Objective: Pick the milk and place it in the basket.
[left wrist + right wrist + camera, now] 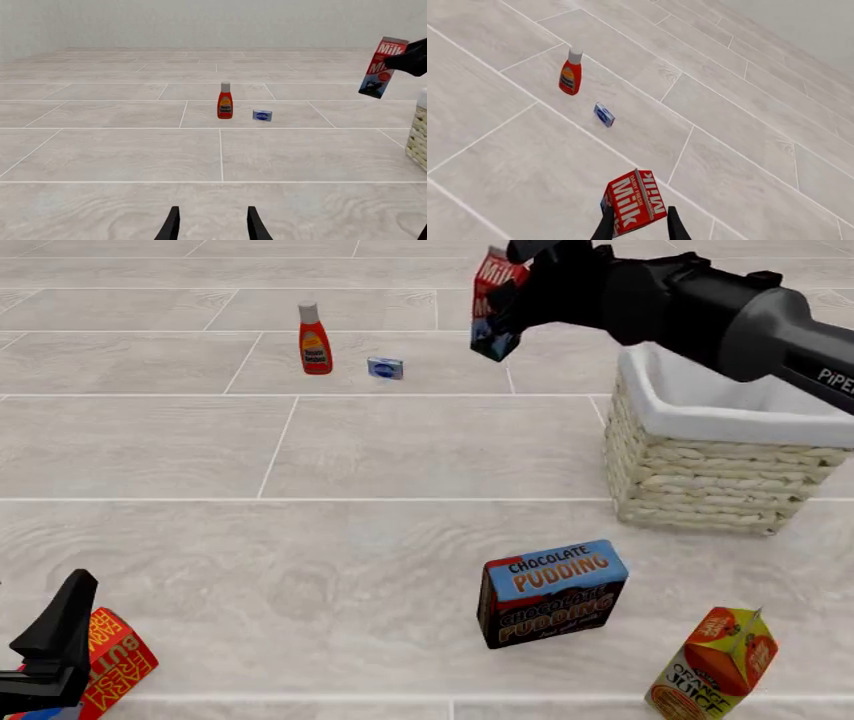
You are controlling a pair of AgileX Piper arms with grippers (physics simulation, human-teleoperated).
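1. Fingers of the right gripper (638, 225) were clamped on the small gable-top milk carton with the red and white upper part and dark blue base (630, 201), one dark finger on each flat side, as the right wrist view showed at its lower centre.

2. In the front view the milk carton (495, 305) hung tilted in the air at the upper centre of the frame, clear of the floor, with the black right arm reaching in from the upper right.

3. The large square pale woven wicker basket with the white cloth liner (707, 475) sat at the right of the frame, below and to the right of the carton; the carton was not yet over its opening.

4. The left gripper (212, 227) showed its two fingers apart and holding nothing, at the bottom of the left wrist view.

5. Handling, as a judgement: the carton looked light and stiff enough for a side pinch, though its smooth printed faces might slip, and a hard squeeze could dent thin walls. The broad flat sides in the middle of the body seemed the safest place to hold, not the sloped gable top.

6. A red plastic bottle with a white cap (314, 339) and a small blue and white packet (386, 367) stood at the upper left, well apart from the basket.

7. A blue and brown chocolate pudding box (553, 593) and an orange-and-green juice carton (713, 663) stood at the lower right, near the basket's front.
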